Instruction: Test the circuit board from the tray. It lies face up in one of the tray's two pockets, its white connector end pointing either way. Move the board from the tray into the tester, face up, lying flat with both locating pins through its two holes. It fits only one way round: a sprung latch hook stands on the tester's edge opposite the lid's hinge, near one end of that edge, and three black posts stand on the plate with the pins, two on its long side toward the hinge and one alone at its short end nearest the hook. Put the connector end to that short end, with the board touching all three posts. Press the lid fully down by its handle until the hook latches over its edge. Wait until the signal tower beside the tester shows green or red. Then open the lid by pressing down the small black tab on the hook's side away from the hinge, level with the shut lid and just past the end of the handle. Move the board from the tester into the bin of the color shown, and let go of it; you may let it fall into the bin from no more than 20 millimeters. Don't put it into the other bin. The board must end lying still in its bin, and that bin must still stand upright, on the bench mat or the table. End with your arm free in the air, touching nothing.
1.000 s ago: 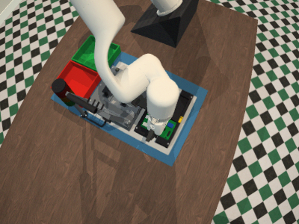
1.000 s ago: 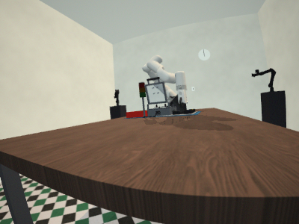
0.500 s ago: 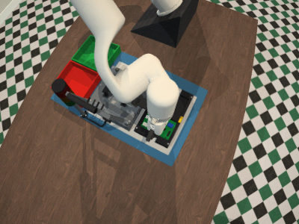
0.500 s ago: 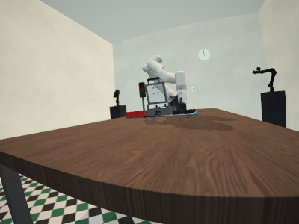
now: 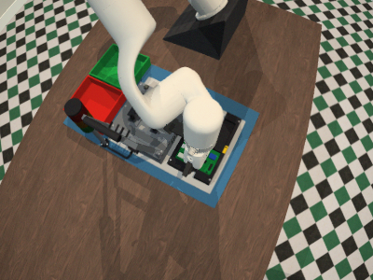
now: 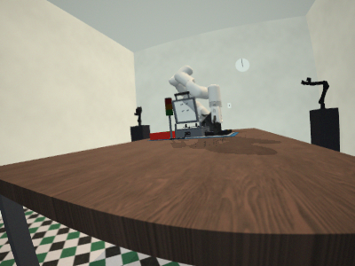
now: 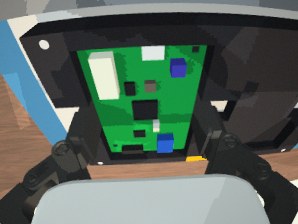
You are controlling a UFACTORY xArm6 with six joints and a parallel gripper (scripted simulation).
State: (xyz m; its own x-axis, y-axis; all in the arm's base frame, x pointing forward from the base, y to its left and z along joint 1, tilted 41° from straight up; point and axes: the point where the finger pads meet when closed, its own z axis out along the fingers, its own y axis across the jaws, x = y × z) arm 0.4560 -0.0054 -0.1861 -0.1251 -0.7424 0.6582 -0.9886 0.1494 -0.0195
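board lies in the tray pocket under the gripper in the top view. exterior: tester lid stands raised. wrist: fingers closed either side of the board, gripping it by its edges.

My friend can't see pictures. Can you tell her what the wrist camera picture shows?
A green circuit board lies face up in a black tray pocket, right below the gripper, whose two black fingers stand on either side of it, holding it by its edges. The board has a white connector, black chips and two blue parts.
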